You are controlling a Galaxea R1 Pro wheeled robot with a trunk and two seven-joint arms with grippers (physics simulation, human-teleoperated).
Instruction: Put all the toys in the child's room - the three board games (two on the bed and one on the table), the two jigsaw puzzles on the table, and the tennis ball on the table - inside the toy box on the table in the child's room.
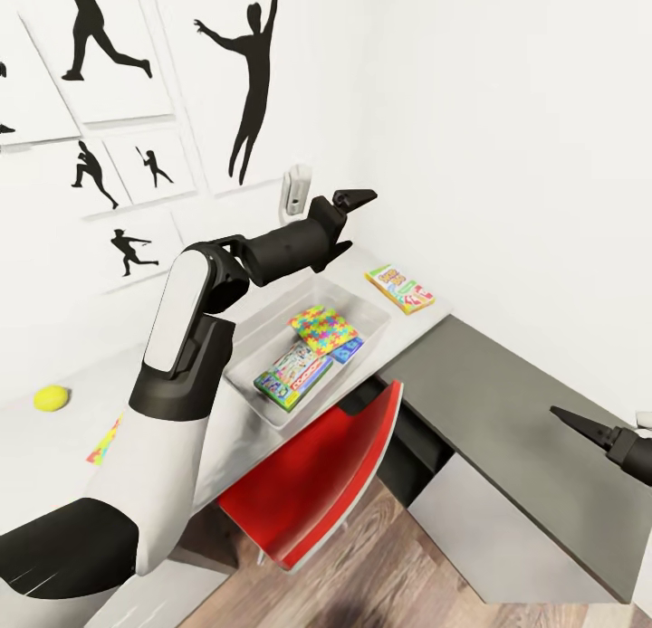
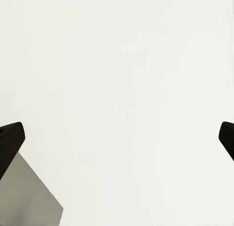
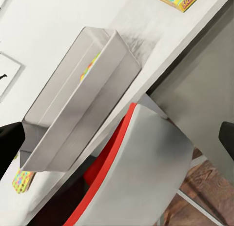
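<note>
From the head, the left hand (image 1: 349, 219) hangs spread and empty above the bin (image 1: 362, 304) on the counter (image 1: 272, 411), which holds a jigsaw (image 1: 323, 328) and two game boxes (image 1: 292, 375); a third box (image 1: 399, 288) lies beyond it, and the ball (image 1: 52, 397) and another jigsaw (image 1: 105, 442) lie well apart near the arm. The left wrist view faces blank wall, fingertips (image 2: 11, 138) wide apart. The right wrist view looks at the bin (image 3: 78, 123) over a red chair (image 3: 141, 172), and its hand seems spread, though only the fingertips (image 3: 9, 143) show.

At lower centre of the head view we see a red chair (image 1: 330, 470) over a wood-plank floor (image 1: 380, 574). Black silhouette posters (image 1: 244, 76) of athletes fill the white wall at upper left. We note a small white wall fixture (image 1: 296, 189) near centre.
</note>
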